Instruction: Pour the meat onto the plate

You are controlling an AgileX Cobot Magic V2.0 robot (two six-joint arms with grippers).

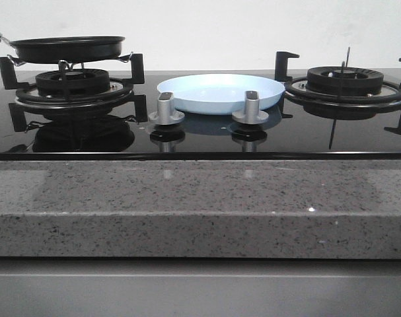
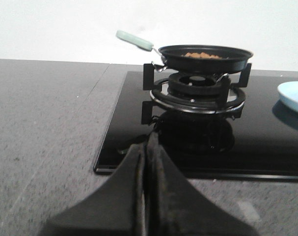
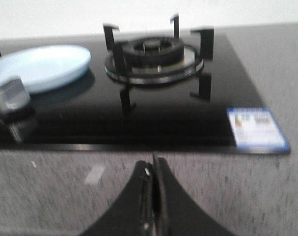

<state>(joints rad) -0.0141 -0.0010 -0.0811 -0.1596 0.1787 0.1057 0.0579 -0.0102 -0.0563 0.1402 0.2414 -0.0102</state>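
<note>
The plate (image 1: 221,93) lies flat on the black glass hob (image 1: 200,135), in the middle between the two burners and just behind the two silver knobs (image 1: 166,109), with nothing on it. The meat (image 2: 202,55) is a low orange-brown heap inside the black frying pan (image 2: 205,56), which sits on the burner (image 2: 198,88) to the left of the plate with its pale handle (image 2: 134,40) pointing away from the plate. The left gripper (image 2: 146,169) and the right gripper (image 3: 153,189) each hover over the grey stone counter (image 1: 200,211) in front of the hob, fingers pressed together with nothing between them, well apart from the plate.
</note>
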